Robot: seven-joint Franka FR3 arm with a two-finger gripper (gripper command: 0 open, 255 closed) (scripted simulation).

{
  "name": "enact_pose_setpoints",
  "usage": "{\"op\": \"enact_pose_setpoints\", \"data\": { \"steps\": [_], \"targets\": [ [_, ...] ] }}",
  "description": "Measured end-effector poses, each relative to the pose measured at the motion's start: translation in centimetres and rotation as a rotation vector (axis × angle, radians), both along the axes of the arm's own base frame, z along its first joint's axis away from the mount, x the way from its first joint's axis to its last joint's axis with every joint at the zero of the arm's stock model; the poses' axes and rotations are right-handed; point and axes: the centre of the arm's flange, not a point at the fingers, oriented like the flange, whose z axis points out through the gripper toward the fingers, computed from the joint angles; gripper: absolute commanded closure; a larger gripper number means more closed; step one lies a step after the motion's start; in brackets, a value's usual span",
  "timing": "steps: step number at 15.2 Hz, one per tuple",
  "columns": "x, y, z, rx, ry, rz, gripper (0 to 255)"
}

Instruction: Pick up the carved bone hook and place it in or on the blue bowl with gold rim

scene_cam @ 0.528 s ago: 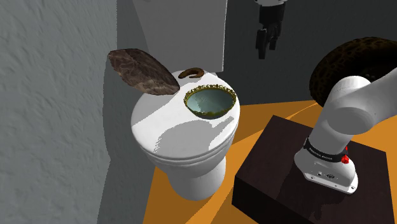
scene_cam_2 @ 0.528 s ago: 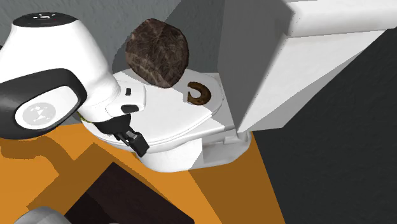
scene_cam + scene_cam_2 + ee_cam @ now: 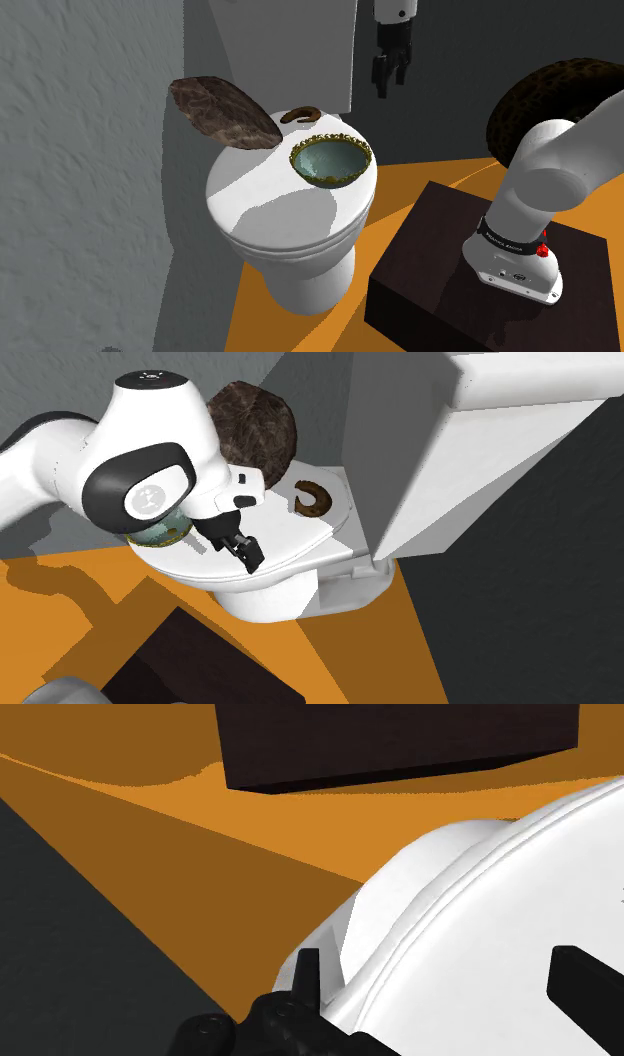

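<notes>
The carved bone hook (image 3: 300,115) is a small brown curl lying on the back of the white toilet lid (image 3: 270,205), just behind the blue bowl with a gold rim (image 3: 332,160). From the second exterior view the hook (image 3: 313,498) lies bare near the tank, and the arm hides most of the bowl (image 3: 165,535). My gripper (image 3: 390,85) hangs open, fingers down, above and to the shoulder view's right of the bowl and hook. It holds nothing. In the wrist view the gripper (image 3: 450,984) looks past the lid's edge (image 3: 500,904) to the orange floor.
A mottled brown rock-like lump (image 3: 222,110) leans on the lid beside the hook. The toilet tank (image 3: 280,40) rises right behind the hook. My dark stand (image 3: 440,250) sits on the orange floor (image 3: 440,170). Another dark mottled lump (image 3: 560,90) is behind the arm.
The gripper has moved to the shoulder view's left and slightly down, closer to the toilet. In the second exterior view the arm has swung over the lid. Hook and bowl have not moved.
</notes>
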Motion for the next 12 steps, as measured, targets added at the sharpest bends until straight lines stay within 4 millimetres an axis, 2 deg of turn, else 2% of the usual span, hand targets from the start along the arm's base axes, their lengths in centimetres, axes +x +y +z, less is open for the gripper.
{"op": "enact_pose_setpoints", "data": {
  "steps": [5,12],
  "targets": [
    [6.8,0.0,-2.0,0.001,-0.012,-0.015,0],
    [14.9,-0.6,-5.0,0.002,-0.030,-0.037,0]
  ]
}}
